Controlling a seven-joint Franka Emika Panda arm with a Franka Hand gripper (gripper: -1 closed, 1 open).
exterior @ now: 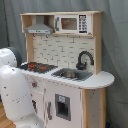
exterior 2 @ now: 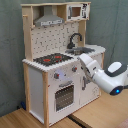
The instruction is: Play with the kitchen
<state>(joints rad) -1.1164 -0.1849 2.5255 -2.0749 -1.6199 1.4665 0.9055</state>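
The kitchen [exterior: 65,75] is a tall white and light-wood toy. It has a black-red stovetop [exterior: 39,66], a sink [exterior: 72,75] with a black faucet [exterior: 84,59], a grey hood [exterior: 39,29] and a microwave [exterior: 70,23]. In the second exterior view the kitchen [exterior 2: 55,65] shows its oven door [exterior 2: 65,96] and knobs [exterior 2: 73,69]. My white arm [exterior 2: 105,77] reaches in from the second exterior view's right. Its gripper [exterior 2: 86,76] is close to the cabinet front beside the knobs, under the counter edge. In the first exterior view the arm's body [exterior: 17,97] hides the gripper.
A grey curtain [exterior: 115,45] hangs behind the kitchen. The kitchen stands on a wooden surface [exterior 2: 100,112] with a seam running across it in the second exterior view. The arm's bulky white links fill the first exterior view's lower left.
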